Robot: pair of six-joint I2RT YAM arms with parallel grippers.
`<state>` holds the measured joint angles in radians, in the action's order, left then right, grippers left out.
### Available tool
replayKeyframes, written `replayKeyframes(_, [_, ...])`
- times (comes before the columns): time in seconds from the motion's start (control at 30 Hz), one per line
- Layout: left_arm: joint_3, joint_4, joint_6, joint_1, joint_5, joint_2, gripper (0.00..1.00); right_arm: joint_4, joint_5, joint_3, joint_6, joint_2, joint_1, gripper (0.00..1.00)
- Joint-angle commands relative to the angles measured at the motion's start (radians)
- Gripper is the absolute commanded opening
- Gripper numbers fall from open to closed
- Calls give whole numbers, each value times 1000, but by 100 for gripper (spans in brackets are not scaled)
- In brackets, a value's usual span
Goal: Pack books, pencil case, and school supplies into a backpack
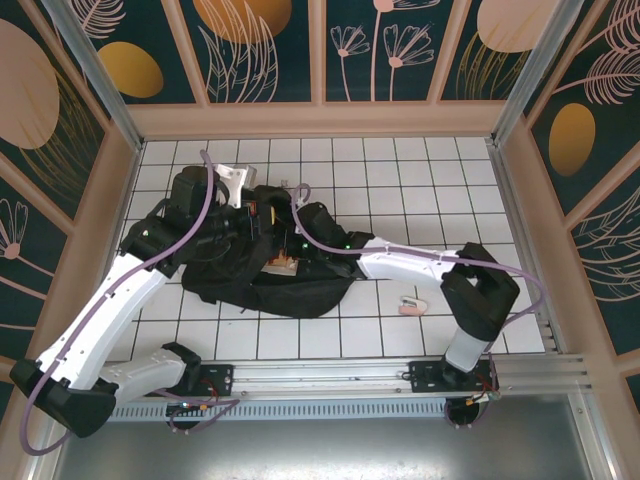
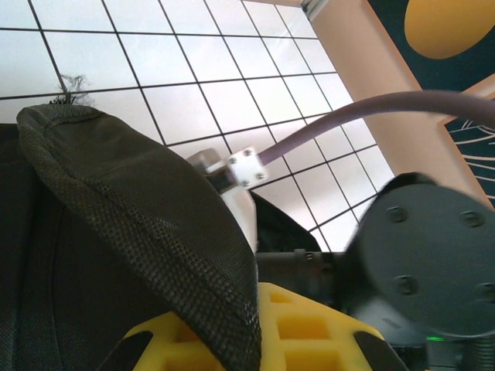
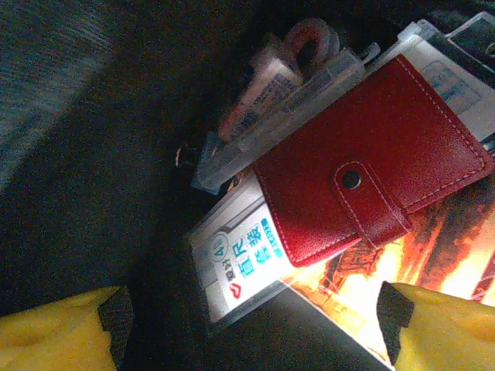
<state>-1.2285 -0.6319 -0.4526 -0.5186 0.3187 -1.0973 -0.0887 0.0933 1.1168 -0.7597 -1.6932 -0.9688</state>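
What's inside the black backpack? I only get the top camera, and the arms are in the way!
Observer: The right wrist camera looks into the backpack: a red wallet lies over an orange book.
Operator: Is the pink tape roll in there?
Observer: Yes, it sits beside a long clear packet.
Operator: Is the right gripper holding anything?
Observer: No, its yellow fingers are spread with nothing between them.

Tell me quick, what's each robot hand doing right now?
Left hand: closed, pinching the backpack flap.
Right hand: open, holding nothing.
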Motion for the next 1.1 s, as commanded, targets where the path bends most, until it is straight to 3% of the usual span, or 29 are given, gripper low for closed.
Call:
replayKeyframes(0.0, [9,86,-4,-7,-15,36,0,53,-43,-23,79,73,-12,82])
replayKeyframes(0.33, [21,95,-25,-8,-9,48,0,223,-151,-75,160,379,-7,79])
replayKeyframes(0.5, [39,107,-33,-7,-1,62,0,506,-339,-106,48,581,44,80])
replayKeyframes(0.6, [37,118,-40,-6,13,66,0,681,-330,-144,-32,663,134,80])
replayKeyframes(0.83, [20,118,-35,-8,38,59,0,1002,-339,-232,-211,670,229,85])
replayKeyframes(1.07, [17,112,-35,-8,44,71,0,1106,-275,-331,-288,638,284,91])
